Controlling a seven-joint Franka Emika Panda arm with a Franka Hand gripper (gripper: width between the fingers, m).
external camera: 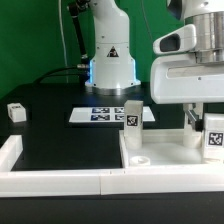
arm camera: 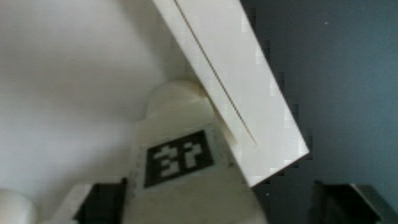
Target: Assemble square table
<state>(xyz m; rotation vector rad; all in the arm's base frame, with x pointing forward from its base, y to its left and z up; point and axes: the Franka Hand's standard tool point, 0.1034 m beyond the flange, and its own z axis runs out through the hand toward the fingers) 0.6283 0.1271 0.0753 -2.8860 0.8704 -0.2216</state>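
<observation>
The white square table top [external camera: 165, 152] lies on the black table with its raised rim [arm camera: 231, 80] up. One white tagged leg [external camera: 131, 113] stands upright at its far corner on the exterior view's left. Another tagged leg [external camera: 213, 136] stands at the corner on the exterior view's right, just inside the rim. My gripper [external camera: 200, 118] hangs over that leg. In the wrist view the leg [arm camera: 178, 150] sits between my dark fingers [arm camera: 98, 200], closer to one, with a gap to the other. The gripper [arm camera: 222, 205] is open around it.
The marker board [external camera: 105, 115] lies in front of the robot's base [external camera: 110, 65]. A small white tagged part [external camera: 15, 112] sits at the exterior view's far left. Long white border rails [external camera: 60, 180] run along the front and the left side.
</observation>
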